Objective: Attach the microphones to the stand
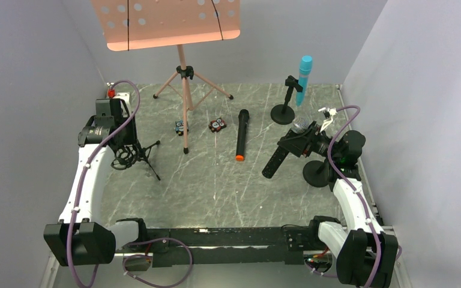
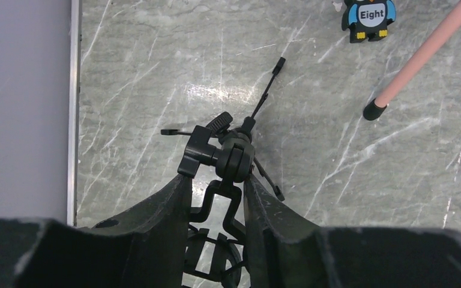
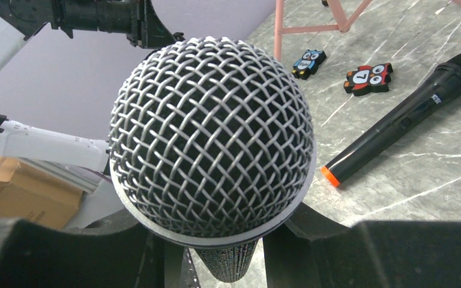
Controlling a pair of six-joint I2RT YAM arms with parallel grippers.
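Observation:
My right gripper (image 1: 301, 141) is shut on the black microphone with the silver mesh head (image 1: 302, 125), holding it tilted above the table; the head (image 3: 210, 138) fills the right wrist view and its handle (image 3: 231, 264) runs between my fingers. My left gripper (image 1: 122, 155) is shut on the clip holder (image 2: 228, 162) of a small black tripod stand (image 1: 139, 155). The turquoise microphone (image 1: 304, 78) sits upright in a round-base stand (image 1: 283, 114). The black microphone with the orange end (image 1: 241, 135) lies flat mid-table, also in the right wrist view (image 3: 396, 120).
A second round-base stand (image 1: 317, 174) sits under my right arm. A pink music stand (image 1: 185, 78) is at the back, one foot (image 2: 373, 111) near the tripod. Two small cartoon animal figures (image 1: 181, 126) (image 1: 218, 125) lie by it. Walls close in on both sides.

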